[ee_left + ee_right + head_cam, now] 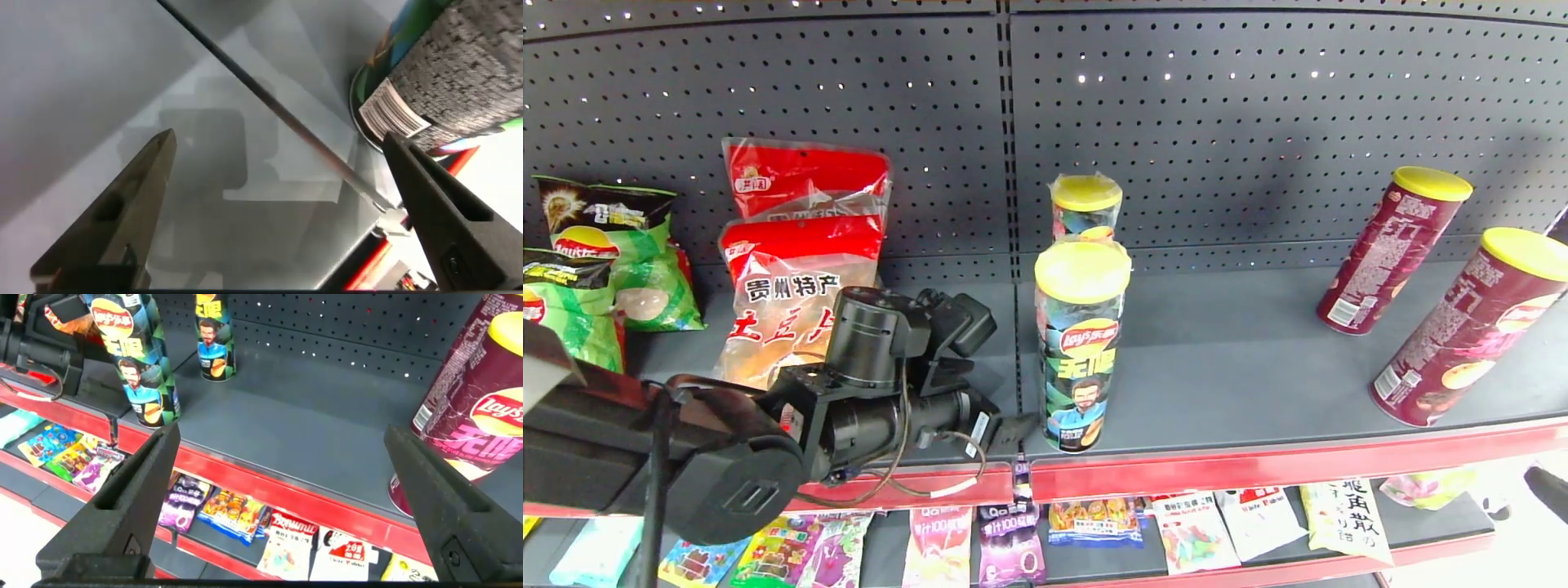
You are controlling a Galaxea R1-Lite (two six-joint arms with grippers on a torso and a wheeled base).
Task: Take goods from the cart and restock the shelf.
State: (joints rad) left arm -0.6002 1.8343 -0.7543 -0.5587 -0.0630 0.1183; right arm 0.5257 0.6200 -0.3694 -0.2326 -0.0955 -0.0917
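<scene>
A green chip can (1080,351) with a yellow lid stands near the front edge of the grey shelf (1241,359), and a second one (1085,208) stands behind it. My left gripper (992,371) hovers low over the shelf just left of the front can, open and empty. In the left wrist view the can's base (441,73) lies just outside one finger of that gripper (279,139). My right gripper (282,433) is open and empty in front of the shelf, with a maroon can (478,408) to one side and the front green can (135,359) farther off.
Two maroon cans (1392,249) (1470,327) stand at the shelf's right. Red snack bags (792,286) and green chip bags (605,261) lean against the back at the left. Bare shelf lies between the green and maroon cans. Candy packs (1094,531) fill the lower shelf.
</scene>
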